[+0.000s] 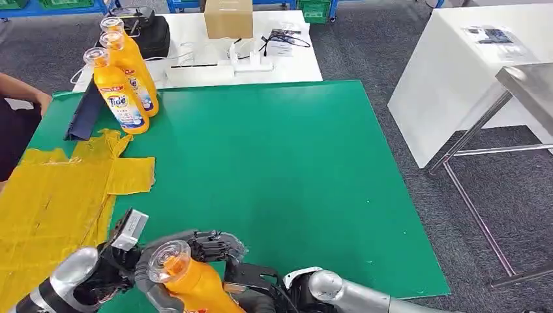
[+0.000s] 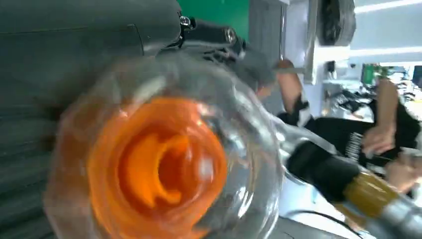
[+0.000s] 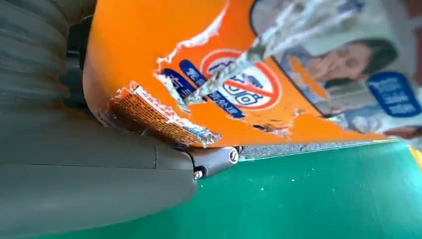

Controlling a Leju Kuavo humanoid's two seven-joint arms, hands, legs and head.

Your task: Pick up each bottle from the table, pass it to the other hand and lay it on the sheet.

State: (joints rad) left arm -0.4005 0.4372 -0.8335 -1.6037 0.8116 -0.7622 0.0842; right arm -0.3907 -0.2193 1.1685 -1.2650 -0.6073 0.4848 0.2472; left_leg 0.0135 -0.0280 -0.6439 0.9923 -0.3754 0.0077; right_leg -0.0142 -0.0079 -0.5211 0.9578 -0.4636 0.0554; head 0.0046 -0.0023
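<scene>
An orange detergent bottle [image 1: 189, 280] with a clear cap stands upright between my two hands at the near edge of the green mat [image 1: 274, 169]. My left hand [image 1: 111, 267] is open beside the neck at the left; the cap [image 2: 159, 164] looms close in the left wrist view. From the right, my right hand [image 1: 244, 274] grips the body, and the torn label [image 3: 164, 45] lies against that hand [image 3: 89, 174] in the right wrist view. Three more orange bottles [image 1: 120, 91] stand at the mat's far left. The yellow sheet [image 1: 52, 195] lies at the left.
A person's arm [image 1: 19, 111] reaches in at the left edge. A dark flat panel [image 1: 81, 117] leans beside the standing bottles. Behind the mat, a white table holds a cardboard box [image 1: 228, 18] and a black bag [image 1: 147, 29]. A white table [image 1: 456, 72] stands at the right.
</scene>
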